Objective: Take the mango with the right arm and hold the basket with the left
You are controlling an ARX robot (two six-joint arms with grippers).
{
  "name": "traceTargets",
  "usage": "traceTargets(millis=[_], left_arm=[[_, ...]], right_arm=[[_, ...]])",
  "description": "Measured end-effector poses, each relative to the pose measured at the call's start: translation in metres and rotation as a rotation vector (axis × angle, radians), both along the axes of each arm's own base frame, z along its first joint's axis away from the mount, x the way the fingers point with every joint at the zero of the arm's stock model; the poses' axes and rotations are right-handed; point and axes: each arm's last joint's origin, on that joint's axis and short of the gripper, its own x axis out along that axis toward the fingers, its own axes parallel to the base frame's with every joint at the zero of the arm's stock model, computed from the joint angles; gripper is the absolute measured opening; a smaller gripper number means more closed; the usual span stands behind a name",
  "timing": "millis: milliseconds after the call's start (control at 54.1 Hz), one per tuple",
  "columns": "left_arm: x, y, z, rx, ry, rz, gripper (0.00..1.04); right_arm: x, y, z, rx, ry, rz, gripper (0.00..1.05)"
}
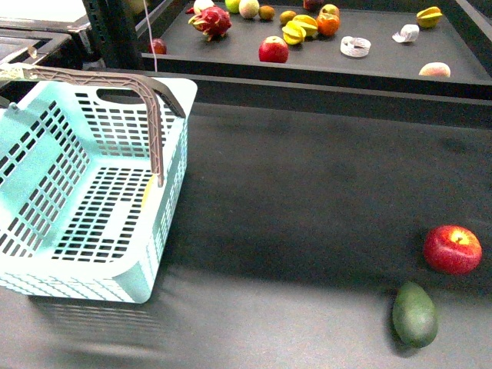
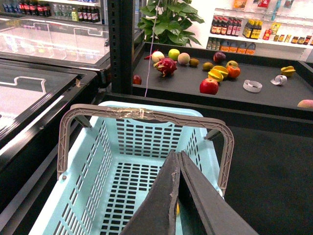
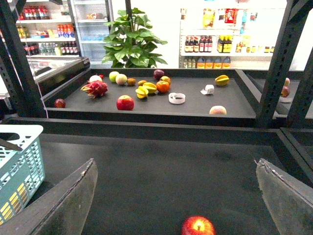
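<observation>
The turquoise basket stands at the left of the dark table, one grey-brown handle raised. In the left wrist view my left gripper is shut over the basket's near side; no rim is gripped between the fingers. Of the mango only a small yellow patch shows, inside the basket by its right wall and between my left fingers. My right gripper is open and empty above the table, with a red apple below the gap. Neither arm shows in the front view.
A red apple and a dark green fruit lie at the table's right front. A raised back shelf holds several fruits. Dark frame posts stand at the right, and a freezer case at the left.
</observation>
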Motion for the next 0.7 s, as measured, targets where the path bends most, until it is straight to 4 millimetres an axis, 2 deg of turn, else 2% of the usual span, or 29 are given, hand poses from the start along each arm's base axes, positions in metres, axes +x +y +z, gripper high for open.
traceTargets(millis=[703], left_arm=[[-0.030, 0.000, 0.011, 0.009, -0.036, 0.001, 0.04]], right_arm=[[0.000, 0.000, 0.000, 0.000, 0.000, 0.000, 0.97]])
